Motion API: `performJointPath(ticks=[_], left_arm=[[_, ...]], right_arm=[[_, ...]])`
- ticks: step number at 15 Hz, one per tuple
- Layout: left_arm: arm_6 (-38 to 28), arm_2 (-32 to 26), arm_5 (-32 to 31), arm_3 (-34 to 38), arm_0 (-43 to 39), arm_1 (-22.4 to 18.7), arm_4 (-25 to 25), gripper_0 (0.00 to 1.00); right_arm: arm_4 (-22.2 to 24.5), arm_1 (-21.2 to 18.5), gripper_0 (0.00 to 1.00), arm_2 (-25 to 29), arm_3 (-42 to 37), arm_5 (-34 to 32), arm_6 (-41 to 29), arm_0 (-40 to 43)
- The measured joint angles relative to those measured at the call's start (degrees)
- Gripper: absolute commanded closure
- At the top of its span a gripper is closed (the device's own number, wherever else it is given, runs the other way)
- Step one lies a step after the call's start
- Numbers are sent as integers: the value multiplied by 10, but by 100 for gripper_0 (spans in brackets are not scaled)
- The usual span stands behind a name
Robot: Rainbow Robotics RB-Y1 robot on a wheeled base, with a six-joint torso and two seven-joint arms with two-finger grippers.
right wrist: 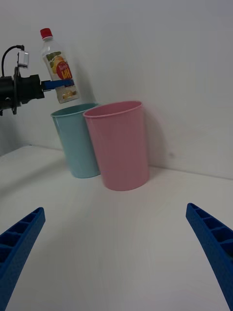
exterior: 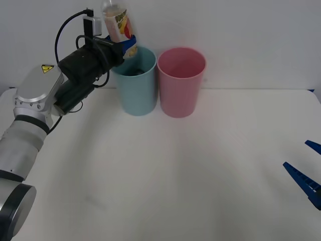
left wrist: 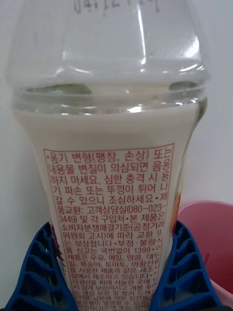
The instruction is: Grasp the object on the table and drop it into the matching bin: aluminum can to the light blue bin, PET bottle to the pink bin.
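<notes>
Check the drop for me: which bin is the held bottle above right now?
The light blue bin; the left gripper holds the PET bottle over it, beside the pink bin.

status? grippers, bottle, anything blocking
Left gripper shut on bottle, held upright above blue cup. Right gripper open, well above table. Pink cup alongside, path unobstructed.
</notes>
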State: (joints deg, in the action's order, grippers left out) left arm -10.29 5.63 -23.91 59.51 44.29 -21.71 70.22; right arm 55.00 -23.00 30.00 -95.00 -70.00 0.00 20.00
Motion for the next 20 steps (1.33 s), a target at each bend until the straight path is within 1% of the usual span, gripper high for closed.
performJointPath(ticks=[20], left_arm=[[8,1,-1,1,0,0,4,100]], right_arm=[[0,0,0,0,0,0,0,0]])
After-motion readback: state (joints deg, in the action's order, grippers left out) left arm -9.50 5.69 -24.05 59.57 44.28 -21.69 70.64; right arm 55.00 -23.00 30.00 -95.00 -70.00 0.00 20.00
